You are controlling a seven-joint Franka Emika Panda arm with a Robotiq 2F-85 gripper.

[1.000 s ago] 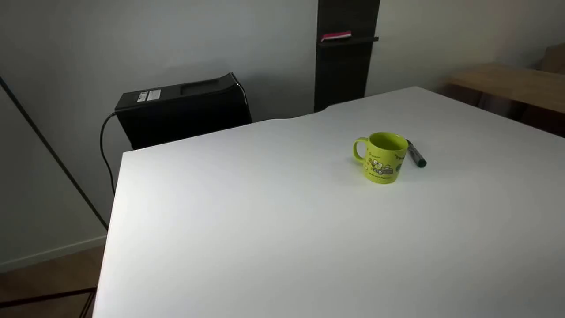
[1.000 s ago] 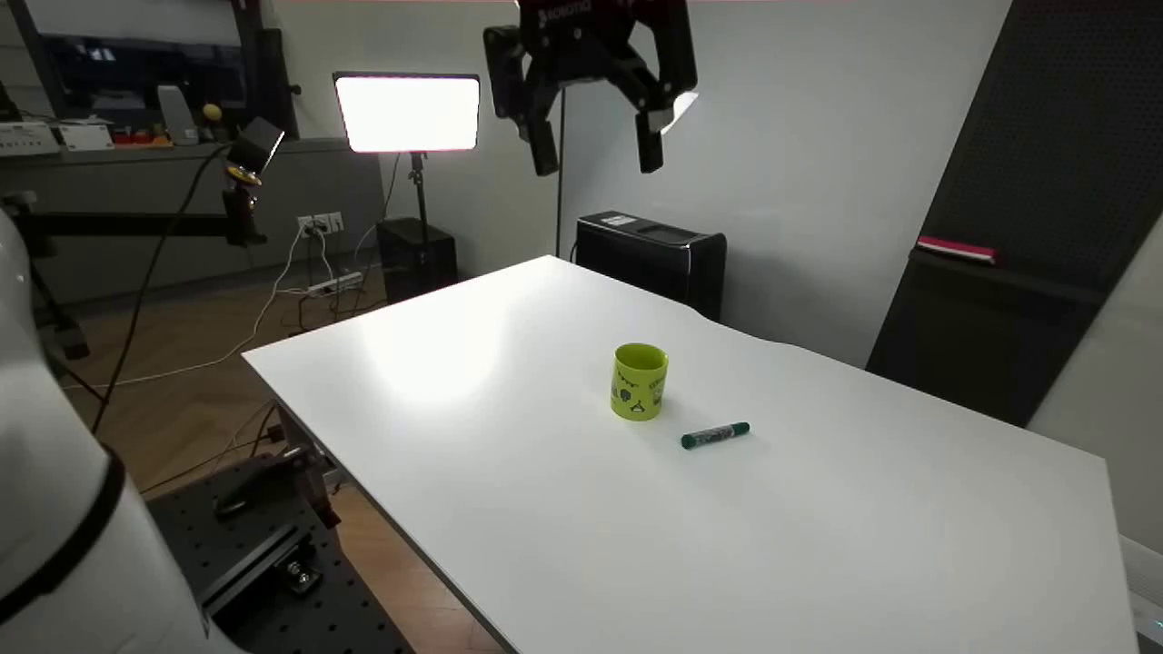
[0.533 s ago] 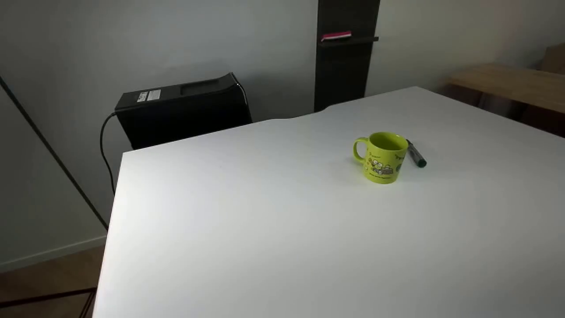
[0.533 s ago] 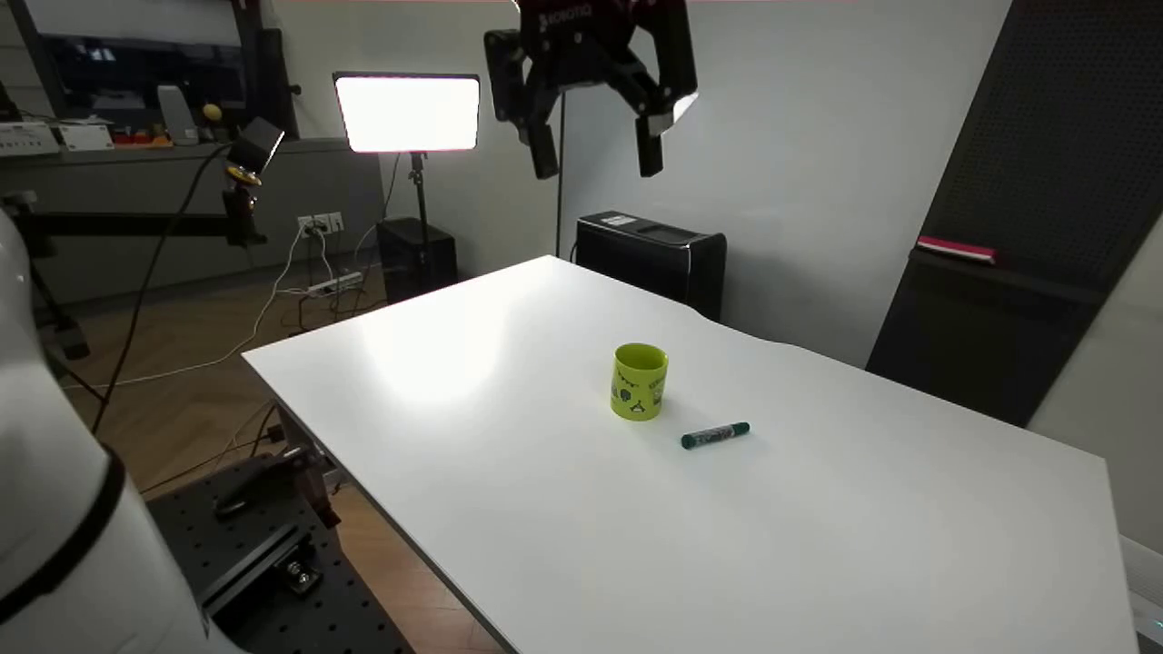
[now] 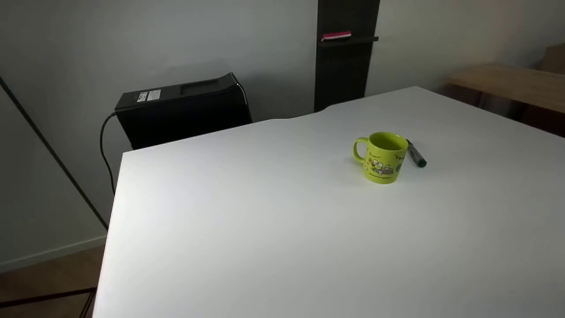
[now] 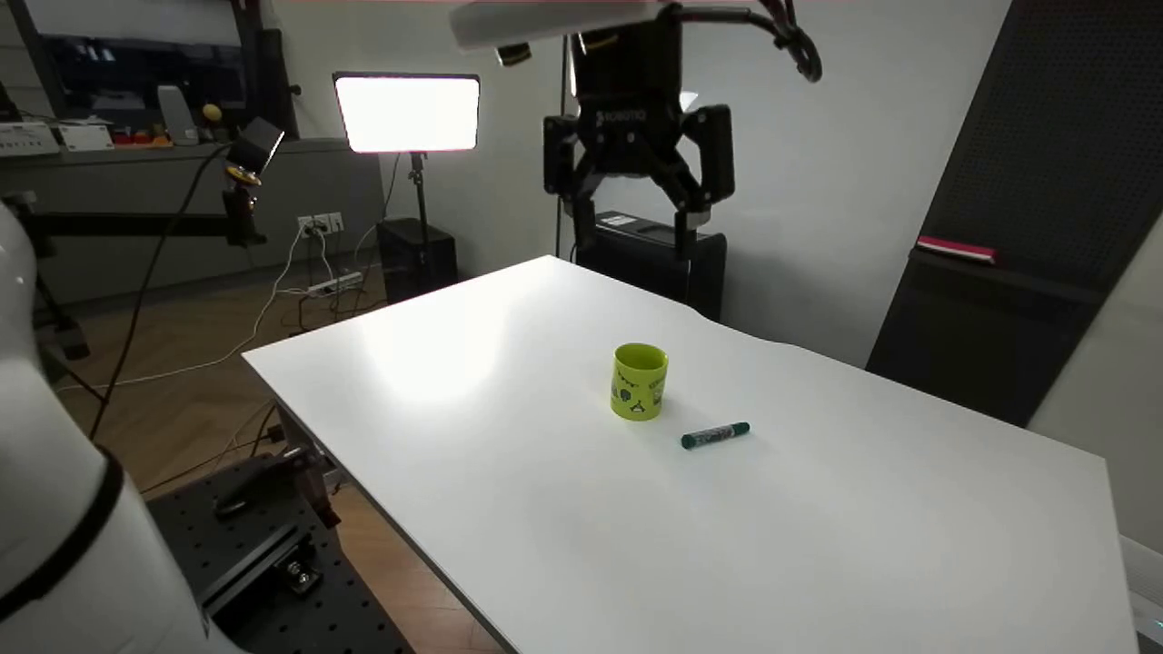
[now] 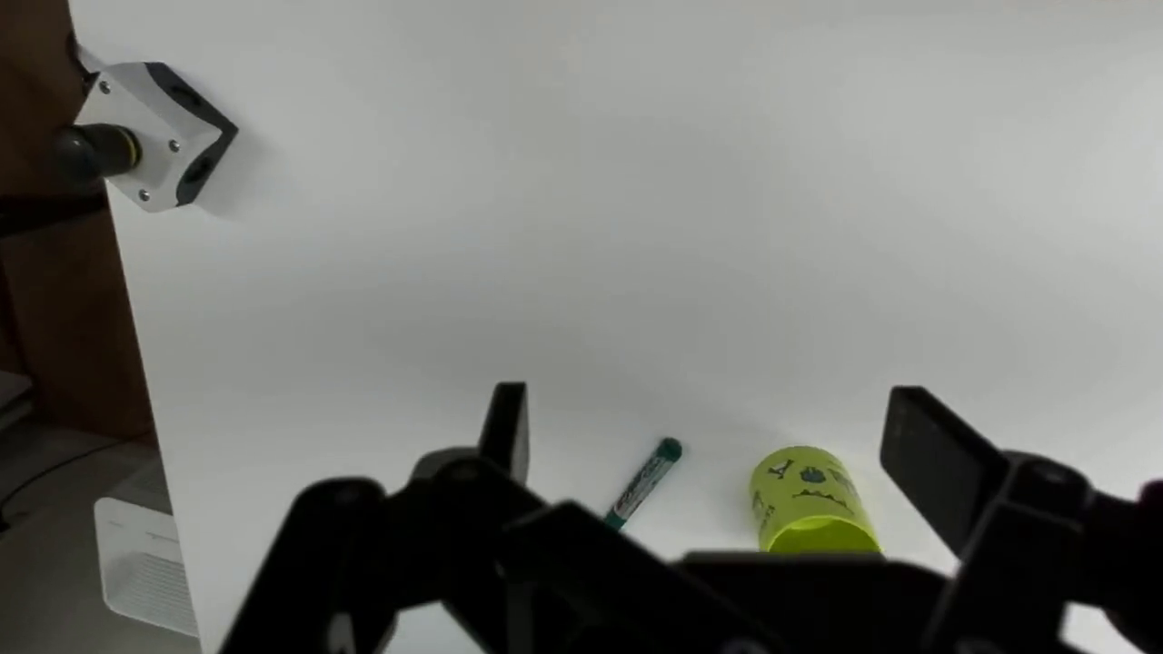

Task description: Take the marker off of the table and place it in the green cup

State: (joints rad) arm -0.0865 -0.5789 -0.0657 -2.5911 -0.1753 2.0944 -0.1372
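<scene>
On the white bench (image 6: 818, 545), the marker (image 6: 715, 436) lies near the upright cup (image 6: 639, 381); in the wrist view the tool (image 6: 634, 250), jaws wide apart overhead, hides one marker end and part of the cup's mouth. Beyond, a lamp (image 6: 406, 113) glares and a black box (image 5: 185, 121) stands before the wall (image 5: 273, 53); the bench runs on to a wavy far edge

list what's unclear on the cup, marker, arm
Green cup: floor hidden by its walls in both exterior views; the pincer partly covers the opening in the wrist view.
Marker: lower tip behind the pincer in the wrist view; lettering too small to read in every view.
Arm link: cut by the top edge in an exterior view.
</scene>
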